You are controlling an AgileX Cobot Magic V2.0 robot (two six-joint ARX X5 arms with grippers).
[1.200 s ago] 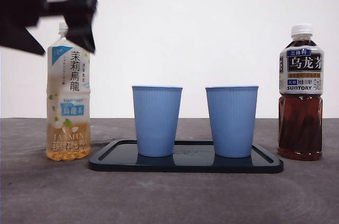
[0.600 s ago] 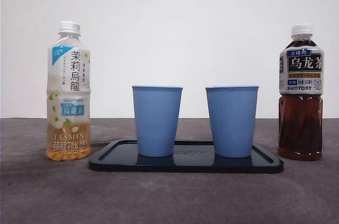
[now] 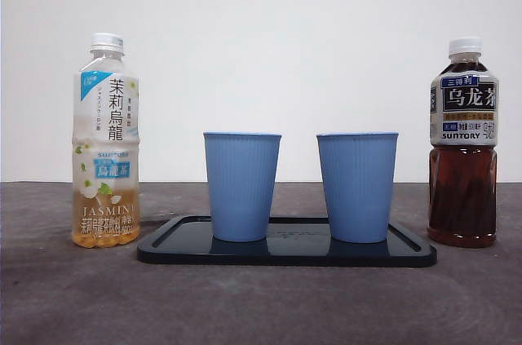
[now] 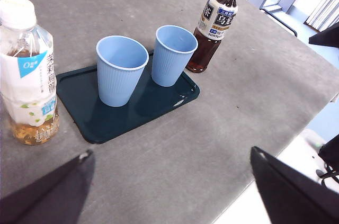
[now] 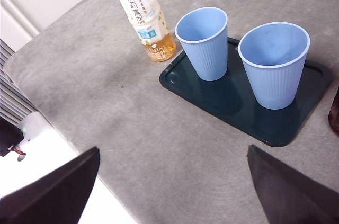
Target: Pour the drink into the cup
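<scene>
Two blue cups on a dark tray (image 3: 285,254): left cup (image 3: 241,186), right cup (image 3: 357,187), both upright. Jasmine bottle (image 3: 105,141) stands at nine o'clock of the tray on the worktop (image 3: 261,304), oolong bottle (image 3: 463,143) at three o'clock, both capped. Left pincer (image 4: 169,192) and right pincer (image 5: 172,187) hang high, jaws spread wide, gripping nothing; only their tips show. The cups' insides are hidden from the front.
</scene>
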